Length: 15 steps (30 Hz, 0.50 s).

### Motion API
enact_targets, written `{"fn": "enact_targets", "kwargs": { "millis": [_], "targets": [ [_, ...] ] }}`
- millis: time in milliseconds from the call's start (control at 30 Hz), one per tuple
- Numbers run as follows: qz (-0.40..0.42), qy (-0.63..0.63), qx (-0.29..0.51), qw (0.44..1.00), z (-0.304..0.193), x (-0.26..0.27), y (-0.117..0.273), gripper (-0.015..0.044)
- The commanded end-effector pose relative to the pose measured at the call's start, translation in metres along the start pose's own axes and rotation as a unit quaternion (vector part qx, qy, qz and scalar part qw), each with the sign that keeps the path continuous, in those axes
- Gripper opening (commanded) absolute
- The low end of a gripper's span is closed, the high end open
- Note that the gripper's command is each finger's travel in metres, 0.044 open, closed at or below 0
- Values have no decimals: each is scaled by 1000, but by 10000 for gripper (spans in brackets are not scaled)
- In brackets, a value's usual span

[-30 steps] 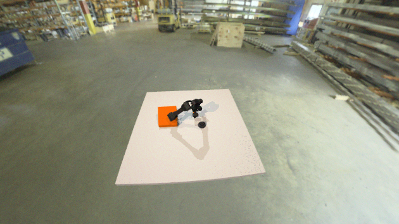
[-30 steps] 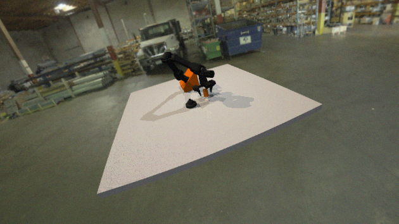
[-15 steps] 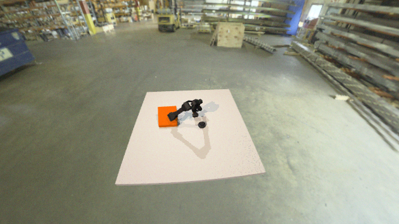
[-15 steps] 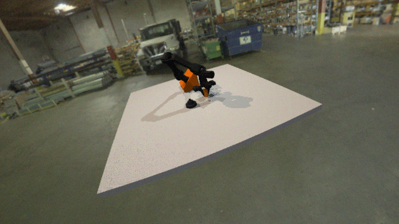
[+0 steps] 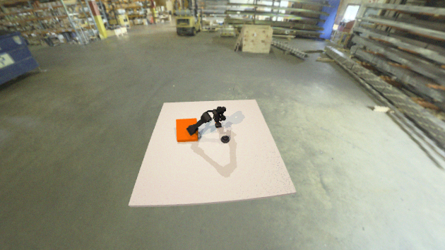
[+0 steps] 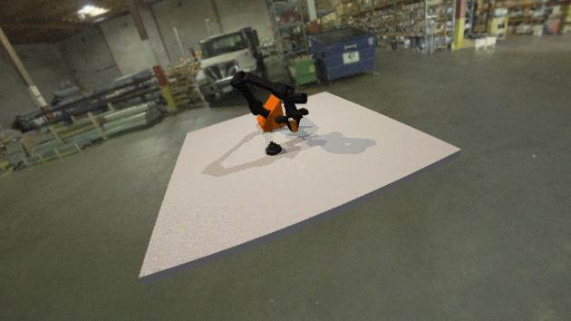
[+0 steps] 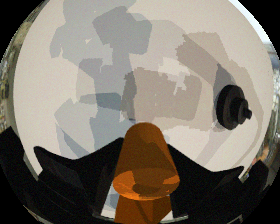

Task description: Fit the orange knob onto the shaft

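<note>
The orange knob (image 6: 294, 127) (image 7: 145, 150) is between the fingers, its closed top end toward the wrist camera in the wrist view. My gripper (image 5: 218, 125) (image 6: 294, 122) (image 7: 144, 144) is shut on it and holds it a little above the pale board. The dark round pedestal (image 5: 224, 140) (image 6: 273, 150) (image 7: 228, 108) stands on the board apart from the knob, at the right in the wrist view. Its short shaft (image 7: 248, 114) points up. The shaft's flat side cannot be made out, and the knob is hard to see in the top view.
The pale square board (image 5: 176, 183) (image 6: 227, 218) carries everything. An orange block (image 5: 181, 132) (image 6: 273, 103) stands at the arm's base, left of the pedestal in the top view. Shadows of the arm fall around the pedestal. Another orange shape shows at the wrist view's bottom edge.
</note>
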<state>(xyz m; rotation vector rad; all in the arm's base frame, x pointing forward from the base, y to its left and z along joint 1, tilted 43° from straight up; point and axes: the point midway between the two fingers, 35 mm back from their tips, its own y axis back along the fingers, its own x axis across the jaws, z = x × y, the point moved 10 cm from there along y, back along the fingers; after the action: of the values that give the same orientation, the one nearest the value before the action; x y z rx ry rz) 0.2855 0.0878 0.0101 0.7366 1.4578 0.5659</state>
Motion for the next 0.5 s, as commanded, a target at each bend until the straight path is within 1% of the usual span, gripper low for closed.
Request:
{"fn": "enact_targets", "kwargs": {
  "millis": [0,267,467],
  "targets": [
    [6,-4,-6,1000,2,1,34,0],
    [4,-5,-5,1000,-6,-3,91,0],
    [3,-5,-5,1000,-7,-4,96,0]
  ]
}}
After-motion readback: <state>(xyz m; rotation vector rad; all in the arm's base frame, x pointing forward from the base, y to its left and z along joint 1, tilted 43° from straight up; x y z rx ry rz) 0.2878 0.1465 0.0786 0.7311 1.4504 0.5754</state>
